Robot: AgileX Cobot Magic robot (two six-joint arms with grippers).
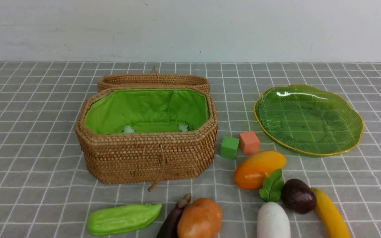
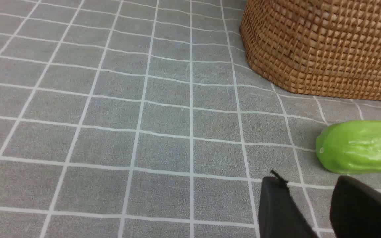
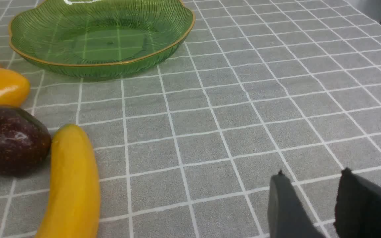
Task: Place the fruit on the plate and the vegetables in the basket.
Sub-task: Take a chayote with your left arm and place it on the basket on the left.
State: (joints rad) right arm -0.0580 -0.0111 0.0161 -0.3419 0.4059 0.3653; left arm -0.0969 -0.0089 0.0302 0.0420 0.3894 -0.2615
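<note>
My left gripper (image 2: 309, 185) hangs over the desk (image 1: 28, 148), spread, with nothing between its jaws. The right gripper (image 3: 313, 178) is parted and empty too.

The coming move turns on the gourd (image 1: 122, 218). It lies just past the left gripper, on the near side of the basket (image 1: 144, 158), with its long axis along the basket's front wall. I judge the left arm the nearer one.

Near of the basket and to its right I count four vegetables: gourd, eggplant (image 1: 172, 219), potato (image 1: 200, 218) and radish (image 1: 273, 219). There are three fruits: maroon fruit (image 1: 298, 196), banana (image 1: 330, 215) and mango (image 1: 258, 168). The banana lies farthest right of the basket and nearest the right gripper.

Just right of the basket sit a green cube (image 1: 229, 147) and an orange cube (image 1: 249, 142), two in all. One plate (image 1: 309, 119) lies bare farther right, and one lid (image 1: 154, 80) lies behind the basket.
</note>
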